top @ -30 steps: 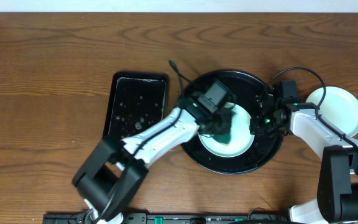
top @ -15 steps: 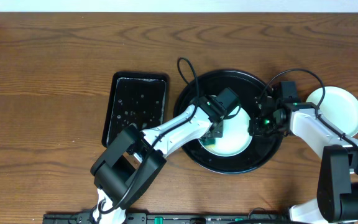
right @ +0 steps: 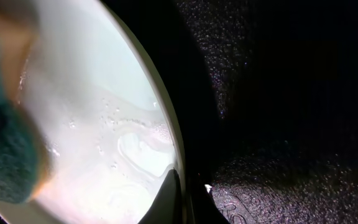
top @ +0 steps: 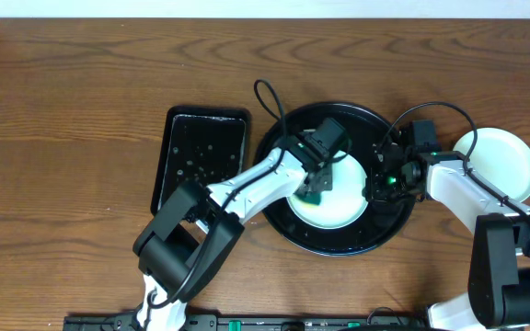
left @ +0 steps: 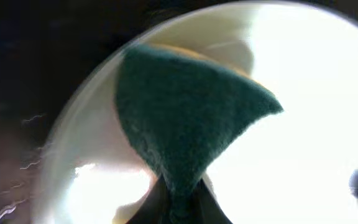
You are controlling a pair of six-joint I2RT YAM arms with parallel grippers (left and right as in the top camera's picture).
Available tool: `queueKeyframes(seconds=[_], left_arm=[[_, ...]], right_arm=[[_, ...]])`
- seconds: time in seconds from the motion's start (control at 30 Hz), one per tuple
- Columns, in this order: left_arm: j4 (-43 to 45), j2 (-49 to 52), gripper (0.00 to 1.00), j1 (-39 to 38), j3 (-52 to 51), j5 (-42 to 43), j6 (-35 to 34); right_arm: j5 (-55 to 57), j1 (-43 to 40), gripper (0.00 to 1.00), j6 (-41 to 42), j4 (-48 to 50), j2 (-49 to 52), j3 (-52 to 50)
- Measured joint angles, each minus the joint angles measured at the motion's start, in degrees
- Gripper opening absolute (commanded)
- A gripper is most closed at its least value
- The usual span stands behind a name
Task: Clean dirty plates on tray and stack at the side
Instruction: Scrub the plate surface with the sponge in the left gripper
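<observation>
Blurred across the left wrist view: green sponge (left: 185,118) soft-edged, plate (left: 303,124) washed out to white, so no telling of smears there. Cut off at that view's bottom edge: left gripper (left: 178,202), only its tips shown, pinched on the sponge's lower corner.

From overhead, hidden under the wrists of the left arm (top: 247,188) and right arm (top: 467,188): both sets of fingertips, most of the sponge, the plate's upper left part.

In the right wrist view, cropped at the bottom: right gripper (right: 182,199) at the plate's rim; cropped at the left: sponge.

Partly covered by the right arm: pale plate at the side (top: 509,161), beside the round tray (top: 339,246); impossible to say whether single or stacked.

Too small to identify: pale specks on the rectangular tray (top: 201,156).
</observation>
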Motion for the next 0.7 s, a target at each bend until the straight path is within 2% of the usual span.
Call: queueKeyframes(seconds=[0.13, 0.4, 0.57, 0.7], left_arm=[[7.1, 1.4, 0.08, -0.5, -0.1, 7.5, -0.7], [10.6, 2.8, 0.07, -2.7, 0.0, 13.0, -2.8], [3.2, 2.8, 0.07, -3.0, 1.7, 12.9, -1.0], [-7.9, 2.6, 0.07, -3.9, 4.0, 6.4, -0.5]], right_arm=[[0.3, -0.1, 0.01, 0.0, 0.1, 0.0, 0.0], [0.9, -0.4, 0.01, 0.0, 0.1, 0.0, 0.0], [0.7, -0.4, 0.01, -0.1, 0.0, 0.0, 0.0], [0.3, -0.3, 0.01, -0.2, -0.2, 0.0, 0.0]])
